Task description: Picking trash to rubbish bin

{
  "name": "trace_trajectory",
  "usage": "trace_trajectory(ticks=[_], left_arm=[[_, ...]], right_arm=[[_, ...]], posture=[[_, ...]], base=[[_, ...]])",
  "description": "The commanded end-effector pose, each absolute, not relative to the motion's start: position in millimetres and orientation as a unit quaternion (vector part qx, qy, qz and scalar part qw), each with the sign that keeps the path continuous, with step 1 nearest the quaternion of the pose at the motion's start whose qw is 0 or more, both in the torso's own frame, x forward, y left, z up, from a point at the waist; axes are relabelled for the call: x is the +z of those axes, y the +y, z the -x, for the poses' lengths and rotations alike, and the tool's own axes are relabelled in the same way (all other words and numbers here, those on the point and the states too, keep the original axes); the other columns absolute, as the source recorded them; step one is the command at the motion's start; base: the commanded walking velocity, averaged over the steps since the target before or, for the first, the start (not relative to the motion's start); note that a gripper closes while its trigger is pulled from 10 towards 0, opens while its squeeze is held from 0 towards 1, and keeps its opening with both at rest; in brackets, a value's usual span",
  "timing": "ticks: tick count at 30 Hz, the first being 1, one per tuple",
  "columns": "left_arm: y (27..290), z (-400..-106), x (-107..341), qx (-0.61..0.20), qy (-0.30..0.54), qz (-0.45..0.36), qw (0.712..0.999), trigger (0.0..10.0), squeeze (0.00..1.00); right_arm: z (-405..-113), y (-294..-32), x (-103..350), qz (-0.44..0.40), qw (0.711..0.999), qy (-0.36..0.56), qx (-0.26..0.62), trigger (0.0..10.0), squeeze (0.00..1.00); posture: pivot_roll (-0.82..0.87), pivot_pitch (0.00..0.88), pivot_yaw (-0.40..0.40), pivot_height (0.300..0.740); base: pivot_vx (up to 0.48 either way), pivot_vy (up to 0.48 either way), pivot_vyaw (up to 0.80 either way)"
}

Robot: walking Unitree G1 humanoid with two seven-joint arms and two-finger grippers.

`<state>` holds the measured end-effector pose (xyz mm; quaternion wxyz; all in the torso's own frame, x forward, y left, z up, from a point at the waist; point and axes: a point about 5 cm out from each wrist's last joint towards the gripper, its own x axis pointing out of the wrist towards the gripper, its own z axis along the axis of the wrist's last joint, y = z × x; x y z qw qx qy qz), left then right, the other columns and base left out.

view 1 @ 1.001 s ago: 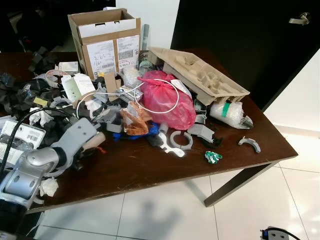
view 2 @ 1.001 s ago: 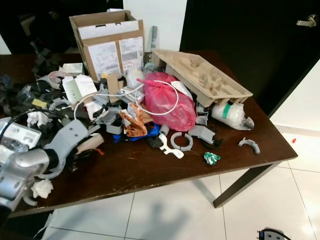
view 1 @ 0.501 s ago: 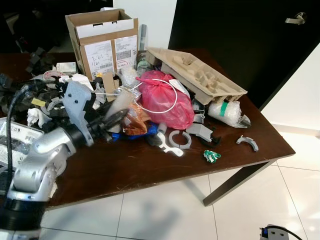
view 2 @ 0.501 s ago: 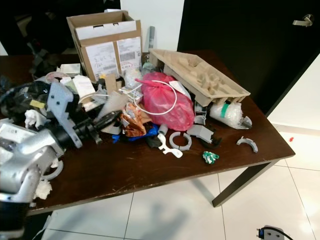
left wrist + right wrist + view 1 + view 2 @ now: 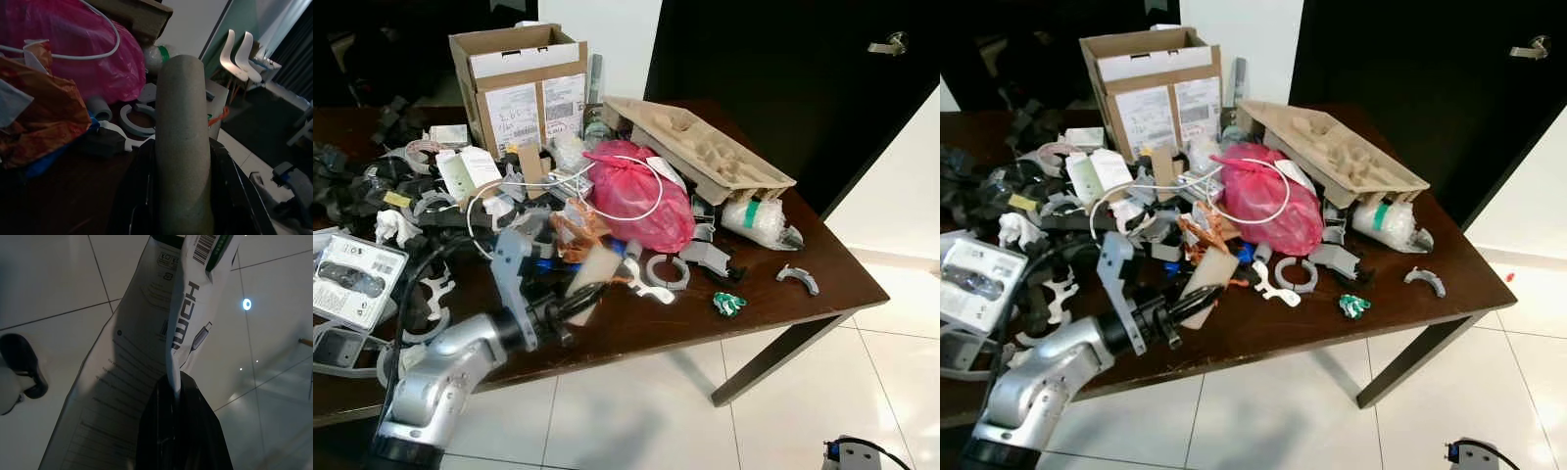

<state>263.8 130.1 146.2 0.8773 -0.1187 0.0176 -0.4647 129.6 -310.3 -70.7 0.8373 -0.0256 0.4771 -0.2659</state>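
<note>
My left gripper (image 5: 570, 302) is shut on a beige cardboard tube (image 5: 591, 276), held slanted just above the front of the brown table (image 5: 783, 304). In the left wrist view the tube (image 5: 182, 127) stands between the two black fingers (image 5: 143, 196), with the red plastic bag (image 5: 73, 44) behind it. In the right wrist view my right gripper (image 5: 172, 384) is shut on a white plastic HDMI cable packet (image 5: 146, 342), which hangs over white floor tiles.
The table is heaped with clutter: a red bag (image 5: 636, 196), an open cardboard box (image 5: 519, 83), a moulded pulp tray (image 5: 700, 147), bubble wrap (image 5: 759, 220), grey ring parts (image 5: 666, 272) and a green scrap (image 5: 729, 305). White tiled floor (image 5: 636, 411) lies in front.
My left arm has swung from the table's left side towards the front middle, carrying the tube up and to the right. The camera has shifted a little.
</note>
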Motion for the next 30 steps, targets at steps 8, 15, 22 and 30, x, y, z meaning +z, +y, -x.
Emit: trace_trajectory(ticks=[8, 15, 22, 30], left_arm=[[114.6, -256.1, 124.2, -0.483, 0.051, 0.131, 0.864, 10.0, 0.0], [108.6, -250.3, 112.7, -0.495, 0.072, 0.129, 0.856, 10.0, 0.0], [105.7, -248.7, 103.9, -0.501, 0.082, 0.124, 0.852, 10.0, 0.0], [107.2, -250.8, 100.7, -0.496, 0.081, 0.117, 0.857, 10.0, 0.0]], right_arm=[[-123.1, -312.4, -72.3, 0.025, 0.829, 0.489, -0.27, 10.0, 0.0], [-125.4, -310.5, -72.4, 0.024, 0.83, 0.488, -0.268, 10.0, 0.0], [-125.7, -309.8, -72.6, 0.025, 0.83, 0.488, -0.269, 10.0, 0.0], [-129.0, -312.9, -69.8, 0.027, 0.832, 0.478, -0.28, 10.0, 0.0]], posture=[[0.16, 0.107, -0.081, 0.74], [0.16, 0.108, -0.081, 0.74], [0.15, 0.109, -0.079, 0.74], [0.15, 0.11, -0.076, 0.74]], base=[[0.0, 0.0, -0.79], [0.0, 0.0, -0.8], [0.0, 0.0, -0.8], [0.0, 0.0, -0.8]])
